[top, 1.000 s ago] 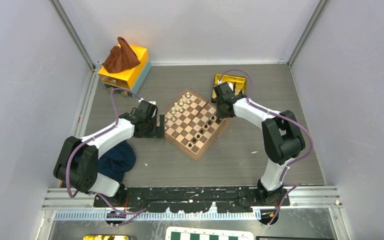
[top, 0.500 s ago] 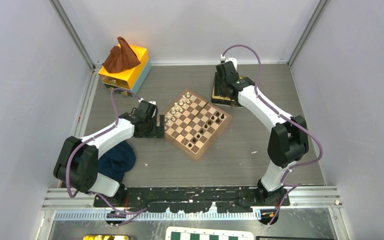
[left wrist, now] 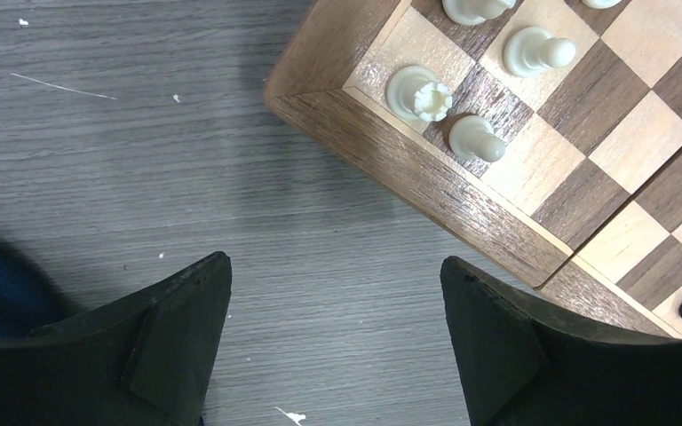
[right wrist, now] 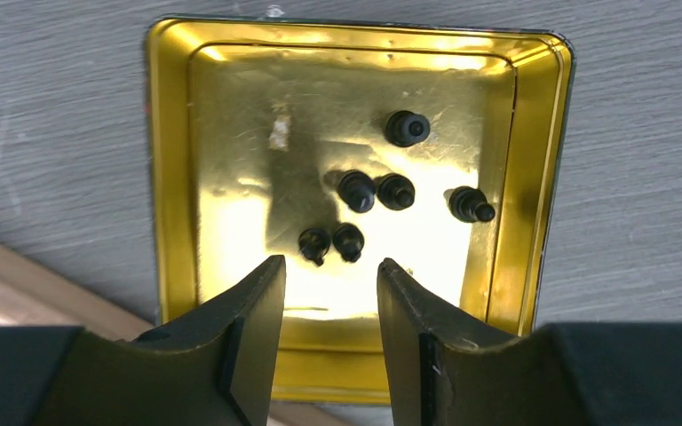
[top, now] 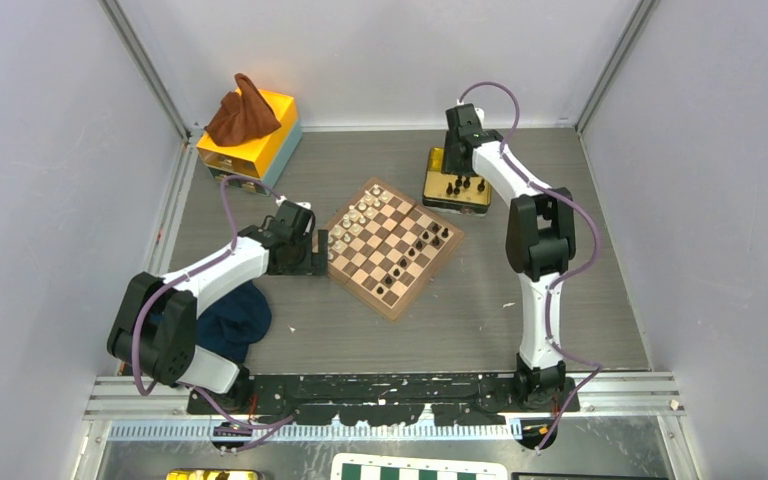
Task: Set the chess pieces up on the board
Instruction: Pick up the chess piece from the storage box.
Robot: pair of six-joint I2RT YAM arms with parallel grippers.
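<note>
Just beyond the small square wooden chessboard (top: 385, 250) sits a shiny gold rectangular tin (right wrist: 167, 160), the right gripper (right wrist: 330, 264) poised over it, jaws apart and empty, with seemingly six tiny black chess pieces (right wrist: 356, 191) inside, just ahead of it.

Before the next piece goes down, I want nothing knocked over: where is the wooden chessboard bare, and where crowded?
Bare: the middle squares of the chessboard, between the cream pieces along its far-left edge and the black pieces scattered toward its near-right edge. Crowded: that cream row. The table between board and arm bases is open too.
</note>
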